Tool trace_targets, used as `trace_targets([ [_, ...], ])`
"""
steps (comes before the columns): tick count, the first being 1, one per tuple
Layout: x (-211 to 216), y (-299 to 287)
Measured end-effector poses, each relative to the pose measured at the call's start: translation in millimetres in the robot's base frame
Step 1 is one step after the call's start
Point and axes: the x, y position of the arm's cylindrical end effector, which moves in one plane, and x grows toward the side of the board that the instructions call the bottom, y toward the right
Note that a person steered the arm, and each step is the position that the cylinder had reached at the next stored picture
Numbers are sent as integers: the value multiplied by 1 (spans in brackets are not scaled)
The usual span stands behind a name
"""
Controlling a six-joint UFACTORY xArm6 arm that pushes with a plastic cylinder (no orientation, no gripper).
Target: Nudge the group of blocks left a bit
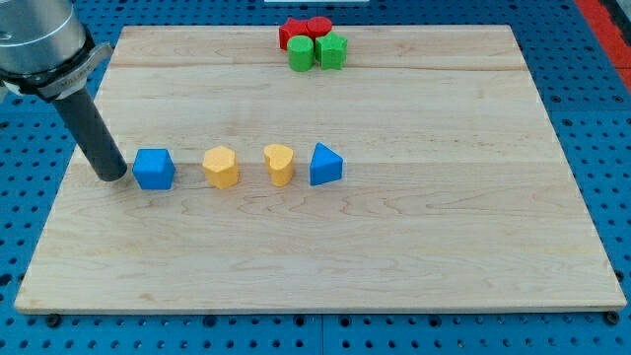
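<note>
Wooden board [325,247] on a blue pegboard table [20,227]. The group to nudge, as I read it: 4 blocks packed tight at the board's top edge, a red star-ish block [293,32], a red cylinder [318,27], a green cylinder [301,54] and a green hexagon-like block [332,49], all touching or nearly so. No gripper on this rig, so nothing is grasped or released; my tip [112,177] is a bare rod end resting on the board.

Using the blue cube [154,169] as landmark: my tip sits just to its left, close, contact unclear. To the cube's right, in 1 row: a yellow block [222,167], a yellow heart-like block [280,164], a blue triangular block [325,164]. The cluster is well above and to the right of the cube.

Doing it well, my judgement: the tip is on the wrong side. Route it around the row without clipping it, come to the cluster's right side, level with the seam between red cylinder and green hexagon, then push left slowly and briefly so all 4 move together and none rolls off the top edge.
</note>
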Motion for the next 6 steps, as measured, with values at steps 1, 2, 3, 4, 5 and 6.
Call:
trace_targets([
  [1,0,9],
  [2,0,17],
  [3,0,20],
  [4,-19,-12],
  [5,-68,-11],
  [6,-96,56],
])
